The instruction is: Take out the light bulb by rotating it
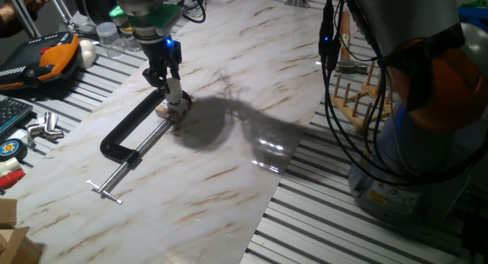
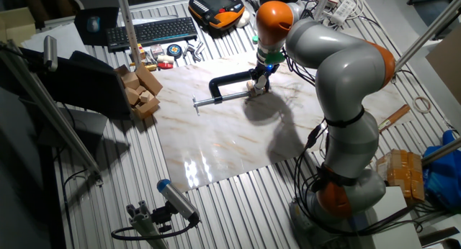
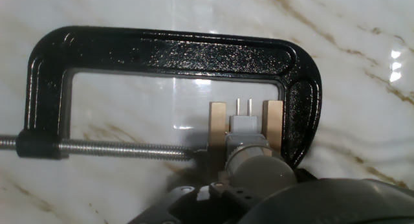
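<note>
The light bulb fills the lower middle of the hand view, with its silver-grey screw base seated in a grey socket. The socket sits between two small tan wooden blocks. A black C-clamp lying on the marble board squeezes the blocks around the socket. In one fixed view my gripper points down over the blocks and is shut on the bulb. The same gripper shows in the other fixed view. My fingertips are hidden in the hand view.
An orange and black pendant and a white egg-like thing lie at the back left. Metal fittings lie left of the board. A wooden peg rack and hanging cables stand to the right. A keyboard and wooden blocks lie nearby.
</note>
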Controlling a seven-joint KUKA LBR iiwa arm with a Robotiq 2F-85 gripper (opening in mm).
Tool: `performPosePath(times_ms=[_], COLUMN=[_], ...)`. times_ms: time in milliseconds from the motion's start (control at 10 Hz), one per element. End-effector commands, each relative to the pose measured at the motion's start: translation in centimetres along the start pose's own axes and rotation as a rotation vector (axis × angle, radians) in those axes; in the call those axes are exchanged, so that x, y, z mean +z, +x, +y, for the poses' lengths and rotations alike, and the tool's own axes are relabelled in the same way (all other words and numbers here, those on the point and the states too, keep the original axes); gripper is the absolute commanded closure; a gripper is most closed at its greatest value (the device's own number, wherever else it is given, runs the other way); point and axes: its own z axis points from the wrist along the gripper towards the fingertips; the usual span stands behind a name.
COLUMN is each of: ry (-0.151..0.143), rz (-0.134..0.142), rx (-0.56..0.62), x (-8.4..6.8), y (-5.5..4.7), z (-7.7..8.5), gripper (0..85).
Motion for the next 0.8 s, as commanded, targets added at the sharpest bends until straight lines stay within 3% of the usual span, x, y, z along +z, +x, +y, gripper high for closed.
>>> performPosePath(times_ms=[0, 700], ry=[0.002, 0.004], rz=[0.0, -0.006], rx=[-0.017, -0.181], x=[-0.02, -0.13], y=[0.0, -0.01], z=[0.02, 0.04], gripper=[85.0, 85.0])
